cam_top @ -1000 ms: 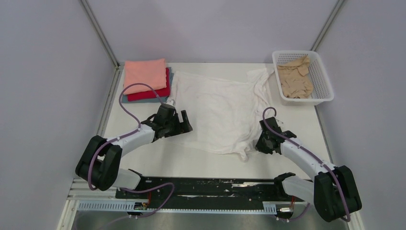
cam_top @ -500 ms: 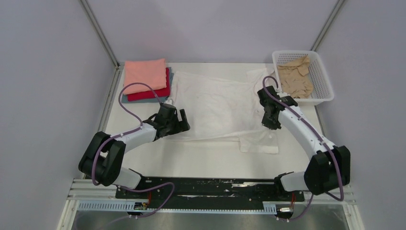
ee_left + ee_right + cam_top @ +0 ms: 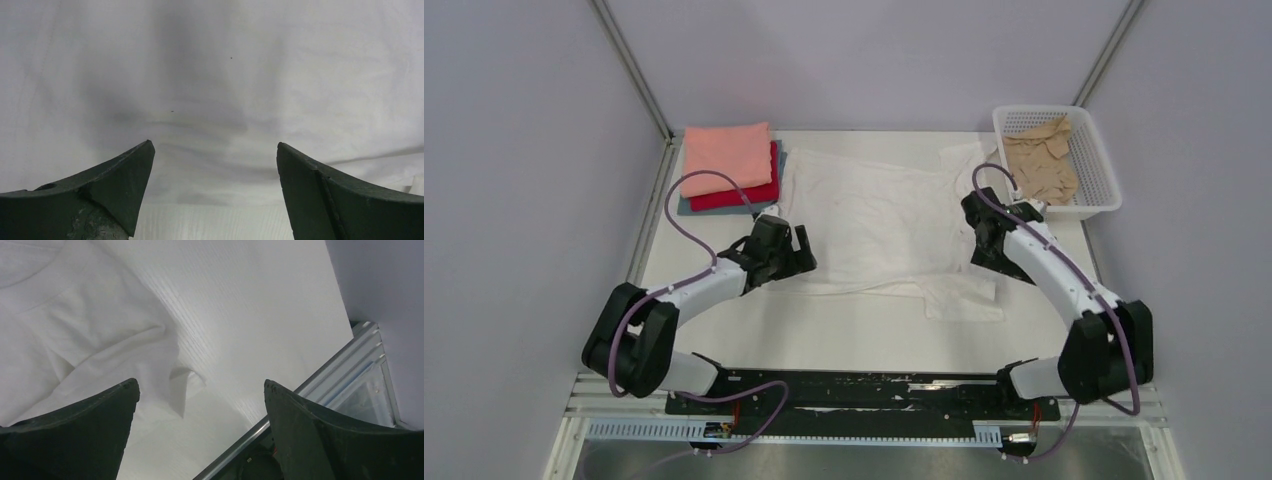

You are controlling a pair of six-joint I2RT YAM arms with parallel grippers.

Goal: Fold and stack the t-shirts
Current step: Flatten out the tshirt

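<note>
The right claw (image 3: 986, 240) has just let go. A second ago it was pinched shut on the near hem of the white t-shirt (image 3: 874, 215), low in the overhead frame. It then swept that hem up toward the middle right, and its jaws now stand wide with nothing between them; its wrist view shows only cloth edge and bare tabletop (image 3: 844, 335) under them. The shirt's lower edge has therefore moved up and now runs straighter across the centre of the frame, though a rumpled flap sticks out at lower centre-right. The left claw (image 3: 796, 250) has barely shifted and hangs wide over the shirt's left border, holding nothing. I judge this as one fold laid but not tidy: the flap probably needs tucking before the next fold. The stack of folded shirts (image 3: 727, 160) waits at the upper left, just beside the white shirt, and the tan t-shirt (image 3: 1039, 165) lies unfolded in the basket (image 3: 1104, 170) at the upper right.
</note>
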